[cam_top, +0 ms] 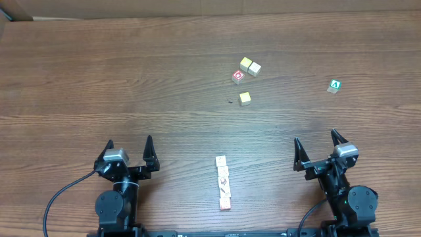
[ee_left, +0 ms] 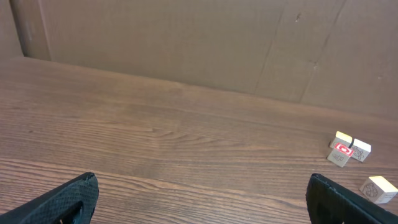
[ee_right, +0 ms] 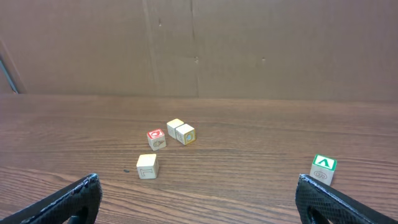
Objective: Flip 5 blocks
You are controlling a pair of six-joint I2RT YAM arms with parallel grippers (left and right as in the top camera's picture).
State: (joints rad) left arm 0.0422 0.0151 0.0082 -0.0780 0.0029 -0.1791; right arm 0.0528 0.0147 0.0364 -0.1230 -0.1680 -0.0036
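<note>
- We see the blocks (cam_top: 223,182) lying in a short straight row on the table (cam_top: 99,79), at its near edge and between the two arms.
- The row runs away from the arm bases. We count five small pale cubes in it, end to end. Their printed marks are too small to read from overhead.
- Neither wrist camera shows this row.
- The left gripper (cam_top: 129,146) sits to the left of the row, well apart from it. Its jaws are spread wide and have hold of nothing.
- In the left wrist view only bare wood lies between its two dark fingertips (ee_left: 68,199).
- The right gripper (cam_top: 316,141) sits to the right of the row, also well apart. It is spread just as wide, with nothing between its fingers.
- Farther out on the table we see a small cluster: a yellow-topped cube (cam_top: 245,64) touching a pale cube (cam_top: 254,68), with a red-topped cube (cam_top: 238,76) just beside them.
- A second yellow cube (cam_top: 245,98) stands alone, nearer the arms than that cluster.
- A green cube (cam_top: 335,85) with a white "A" on top stands off to the right, apart from the rest.
- A brown cardboard wall (ee_right: 249,43) rises behind the far edge of the table.
</note>
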